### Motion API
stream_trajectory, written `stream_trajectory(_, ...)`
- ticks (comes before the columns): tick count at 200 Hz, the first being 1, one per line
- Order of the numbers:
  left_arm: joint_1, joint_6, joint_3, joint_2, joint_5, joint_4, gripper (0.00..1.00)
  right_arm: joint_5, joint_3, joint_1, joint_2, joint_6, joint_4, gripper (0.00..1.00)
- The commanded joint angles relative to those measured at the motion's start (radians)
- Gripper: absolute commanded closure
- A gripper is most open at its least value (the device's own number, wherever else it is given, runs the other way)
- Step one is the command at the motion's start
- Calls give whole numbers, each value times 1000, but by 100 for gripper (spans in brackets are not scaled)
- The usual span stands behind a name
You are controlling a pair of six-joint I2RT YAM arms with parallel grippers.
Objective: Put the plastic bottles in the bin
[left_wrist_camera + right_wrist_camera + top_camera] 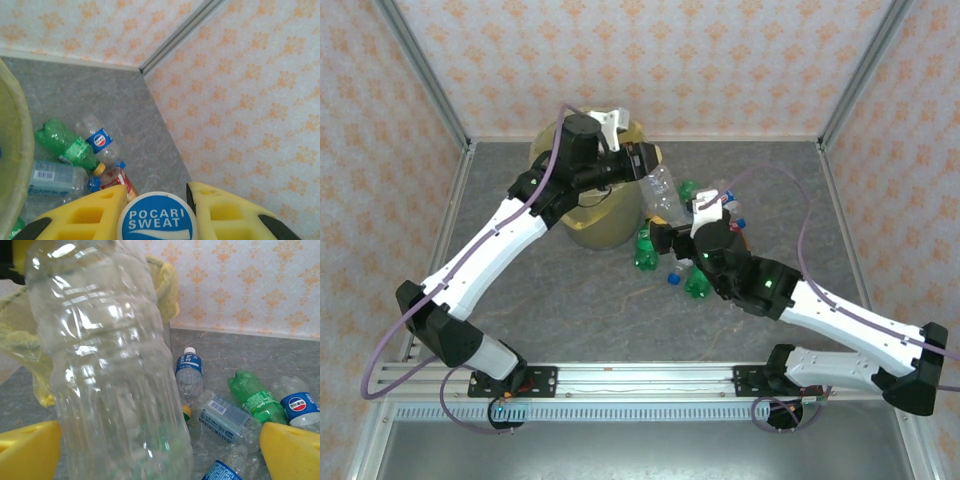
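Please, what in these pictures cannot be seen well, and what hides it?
Top view: the left arm covers the bin from above, so its contents are hidden.
Top view: the right arm overlaps the plastic bottles on the table; no sure count.
Right wrist view: the clear bottle hides much of the bin and table behind.
Left wrist view: the bottom edge cuts off that bottle below its cap.

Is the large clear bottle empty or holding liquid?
Empty: the clear bottle is see-through along its whole visible length, with no liquid level.
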Motion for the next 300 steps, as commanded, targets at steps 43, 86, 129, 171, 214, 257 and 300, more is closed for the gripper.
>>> stream_trajectory(43, 169, 7, 30, -139, -207, 55, 79, 88, -31, 4, -82, 77, -37, 0)
stream_trajectory(86, 226, 143, 44, -157, -428, 37, 78, 87, -34, 4, -89, 100, -56, 0)
stream_trajectory(129, 225, 322, 78, -85, -614, -8, 78, 85, -26, 4, -75, 95, -49, 0)
stream_trajectory(171, 225, 427, 60, -18, -696, 1, 77, 86, -18, 3, -51, 85, -46, 0)
stream_trajectory(214, 221, 448, 57, 59, -678, -9, 72, 99, -7, 4, -35, 80, -49, 0)
stream_trajectory(257, 205, 446, 101, 97, -654, -64, 31, 145, -8, 4, -35, 96, -60, 0)
stream_trajectory(300, 190, 423, 126, 87, -611, -97, 13, 197, -19, 4, -32, 139, -80, 0)
